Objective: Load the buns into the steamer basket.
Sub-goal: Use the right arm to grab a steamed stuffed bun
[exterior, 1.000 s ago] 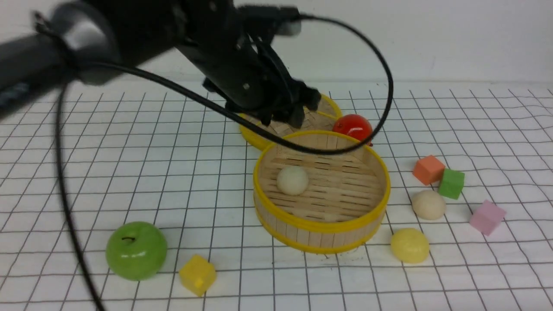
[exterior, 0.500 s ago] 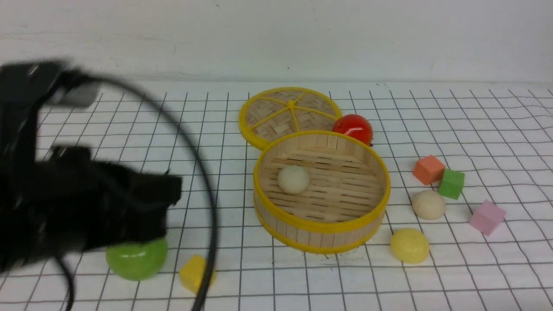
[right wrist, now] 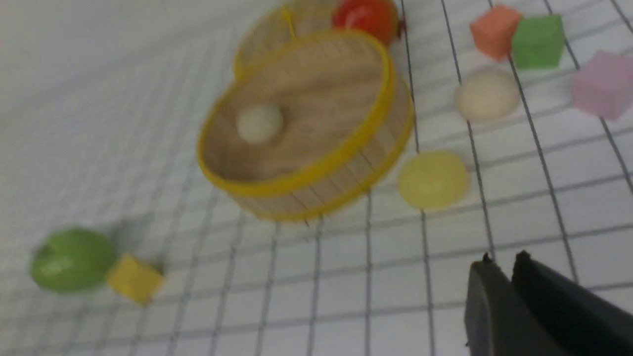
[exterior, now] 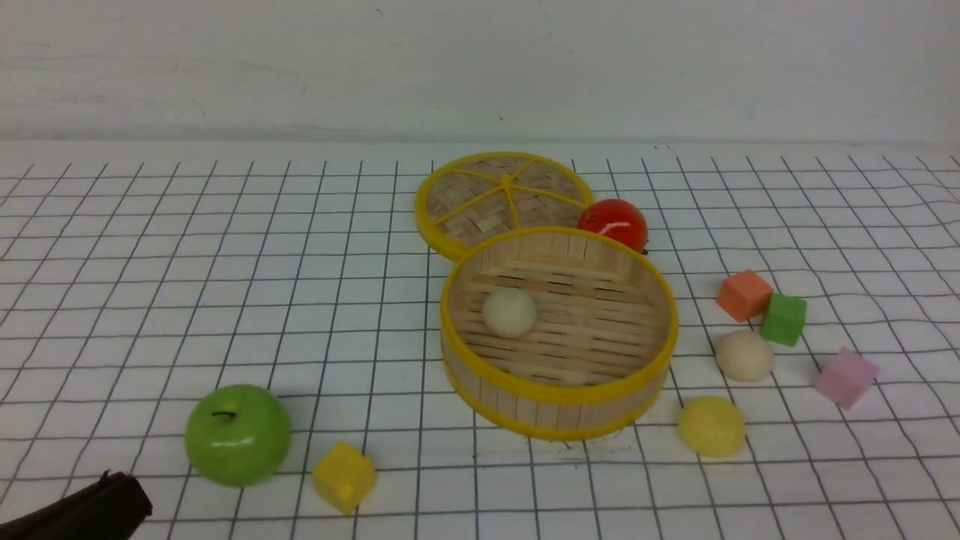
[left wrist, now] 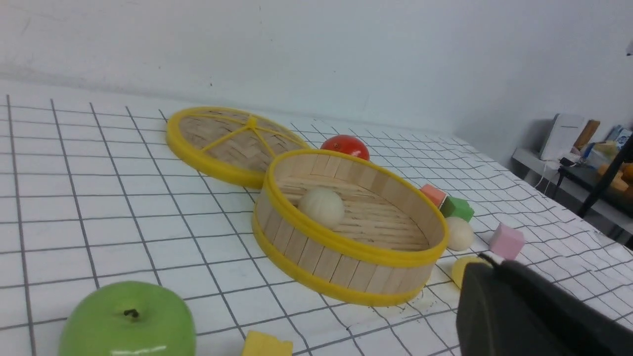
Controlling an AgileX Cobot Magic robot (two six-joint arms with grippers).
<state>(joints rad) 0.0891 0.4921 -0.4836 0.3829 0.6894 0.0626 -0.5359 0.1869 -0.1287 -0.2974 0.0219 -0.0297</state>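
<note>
The steamer basket (exterior: 556,394) stands mid-table with one cream bun (exterior: 510,312) on its slatted floor. A second cream bun (exterior: 744,355) and the pale yellow bun (exterior: 712,426) lie on the table to its right. My left gripper (exterior: 112,499) is raised at the near left corner, shut and empty. In the left wrist view its tips (left wrist: 489,262) partly cover the yellow bun (left wrist: 461,271). My right gripper (right wrist: 502,259) is shut and empty. It hovers on the near side of the yellow bun (right wrist: 433,179) and is out of the front view.
The flat lid (exterior: 502,199) and a red ball (exterior: 613,222) lie behind the basket. Orange (exterior: 744,295) and green cubes lie behind the second cream bun, a pink one to its right. A green apple (exterior: 238,433) and a yellow cube (exterior: 343,476) sit near left.
My left arm has swung back from above the lid to the near left corner, almost out of the front view. The buns and the basket have not moved.
</note>
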